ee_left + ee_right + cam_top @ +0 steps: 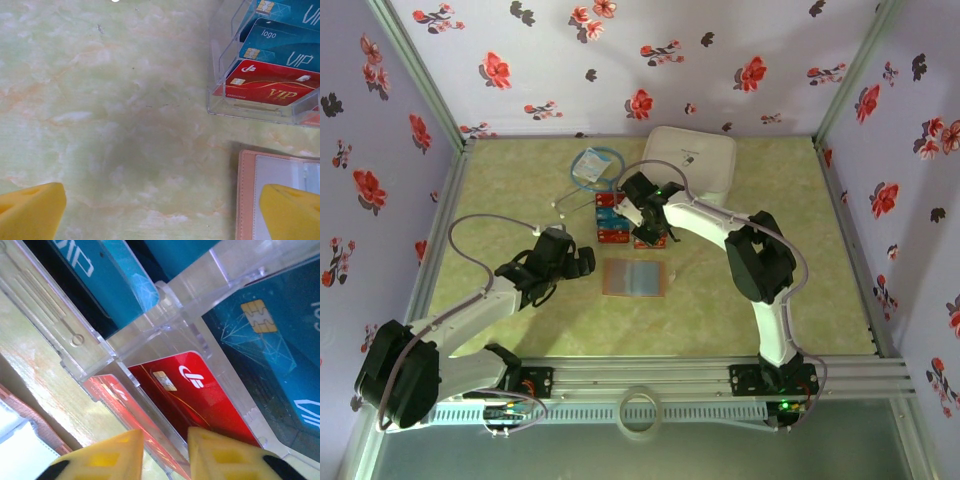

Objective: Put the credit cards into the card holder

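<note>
Jaws of the left gripper (160, 215) stand wide apart and hold nothing, with bare green marbled table (110, 110) between the two yellow fingertips (30, 212). The card holder (280, 172) lies open and flat right at one of those tips, its tan edge and pale inner sleeve partly hidden behind it. Ahead of these jaws, off to that same side, sits a clear stand (220, 75) with credit cards (270, 87) leaning in its tiers, a red one in front and blue ones behind. The right gripper (165, 457) is down at this stand with its jaws drawn narrow. In the slim gap between its tips run a clear divider wall and the lower part of a red card (195, 395). Whether the pads actually press on that card cannot be told. A second red card (112, 392) sits in the slot just outside one tip, and blue cards (280, 340) fill the tiers beyond the jaws. From above, the card holder lies on the near side of the right jaws, between the two grippers, and a white zip case (692, 158) rests just beyond them.
</note>
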